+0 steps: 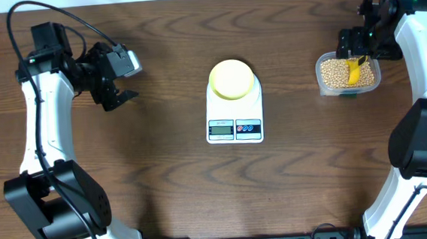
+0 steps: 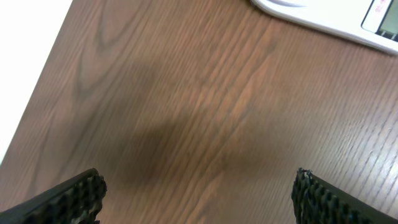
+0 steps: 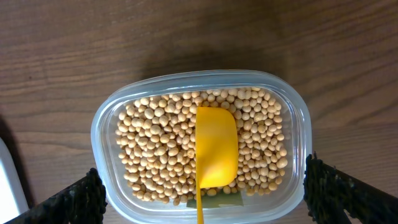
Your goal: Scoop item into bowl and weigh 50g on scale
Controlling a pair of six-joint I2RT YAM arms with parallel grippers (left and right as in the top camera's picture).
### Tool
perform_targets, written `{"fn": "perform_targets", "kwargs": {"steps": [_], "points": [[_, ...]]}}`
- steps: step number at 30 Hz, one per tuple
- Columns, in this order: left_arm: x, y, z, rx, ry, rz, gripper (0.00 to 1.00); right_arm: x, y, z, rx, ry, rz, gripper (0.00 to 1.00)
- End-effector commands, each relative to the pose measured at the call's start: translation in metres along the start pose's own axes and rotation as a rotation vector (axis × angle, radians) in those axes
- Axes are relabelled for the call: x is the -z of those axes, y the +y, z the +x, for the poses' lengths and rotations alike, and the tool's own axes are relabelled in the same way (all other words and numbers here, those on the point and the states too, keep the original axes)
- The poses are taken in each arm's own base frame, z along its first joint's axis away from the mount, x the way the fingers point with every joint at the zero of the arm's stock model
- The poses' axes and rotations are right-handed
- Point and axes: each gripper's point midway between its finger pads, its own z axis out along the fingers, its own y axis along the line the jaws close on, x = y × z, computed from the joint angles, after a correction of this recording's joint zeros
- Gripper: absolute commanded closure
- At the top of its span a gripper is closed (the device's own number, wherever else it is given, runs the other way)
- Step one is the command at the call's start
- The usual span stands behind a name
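Pale bowl (image 1: 232, 79) atop scale (image 1: 233, 110), beans (image 3: 155, 143) apart

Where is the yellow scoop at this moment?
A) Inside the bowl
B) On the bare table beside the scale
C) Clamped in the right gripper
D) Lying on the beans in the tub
D: the scoop lies on the beans inside the tub.

Hovering with left gripper (image 2: 196, 190) spread wide, angled inward — same with right gripper (image 3: 202, 186), pointed straight down

1 ea: scale (image 1: 234, 110), bowl (image 1: 232, 79), tub (image 3: 102, 127), scoop (image 3: 216, 146); beans (image 3: 155, 143): many.
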Motion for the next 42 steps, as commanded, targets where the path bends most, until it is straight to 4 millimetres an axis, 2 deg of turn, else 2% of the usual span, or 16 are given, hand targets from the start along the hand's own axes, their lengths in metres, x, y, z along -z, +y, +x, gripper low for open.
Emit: {"fn": "perform_targets", "kwargs": {"steps": [1, 6, 14, 23, 32, 35, 39, 42], "points": [[-0.009, 0.001, 0.020, 0.109, 0.043, 0.007, 0.02, 0.002, 0.000, -0.004, 0.003, -0.009, -0.005, 0.01], [-0.019, 0.007, 0.044, 0.288, 0.116, -0.012, 0.02, 0.002, 0.000, -0.004, 0.003, -0.009, -0.005, 0.01], [-0.031, 0.009, 0.050, 0.630, 0.116, -0.022, 0.02, 0.002, 0.000, -0.004, 0.003, -0.009, -0.005, 0.01], [-0.032, 0.001, 0.001, 0.971, -0.109, 0.125, 0.02, 0.002, 0.000, -0.004, 0.003, -0.009, -0.005, 0.01], [-0.032, -0.004, -0.002, 1.488, -0.077, 0.183, 0.02, 0.002, 0.000, -0.004, 0.003, -0.009, -0.005, 0.01], [-0.034, -0.016, -0.007, 1.557, -0.033, 0.220, 0.02, 0.002, 0.000, -0.004, 0.003, -0.009, -0.005, 0.01], [-0.049, -0.041, -0.031, 1.518, 0.057, 0.267, 0.02, 0.002, 0.000, -0.004, 0.003, -0.009, -0.005, 0.01], [-0.069, -0.060, -0.036, 1.461, 0.223, 0.164, 0.02, 0.002, 0.000, -0.004, 0.003, -0.009, -0.005, 0.01]]}}
